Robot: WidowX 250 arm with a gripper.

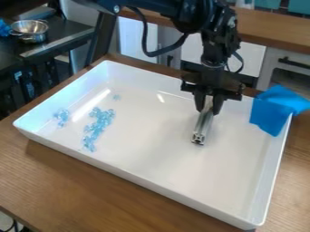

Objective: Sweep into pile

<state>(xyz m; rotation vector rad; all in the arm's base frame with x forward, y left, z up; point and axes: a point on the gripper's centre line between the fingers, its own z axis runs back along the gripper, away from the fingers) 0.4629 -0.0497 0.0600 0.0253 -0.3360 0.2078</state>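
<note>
Black, two-fingered hand (209,108) clamps a slim silvery metal bar (204,128) inside the white rectangular tray (139,178); small, pale-blue translucent pieces (98,125) lie well apart from it, toward the view's left.

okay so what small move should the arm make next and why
Probably carry the metal bar in the gripper across the white tray toward the clear blue pieces: they lie in separate clusters, and the bar is too far away to gather them yet.

Wooden table (79,186), white tray (145,145) directly on top
</note>
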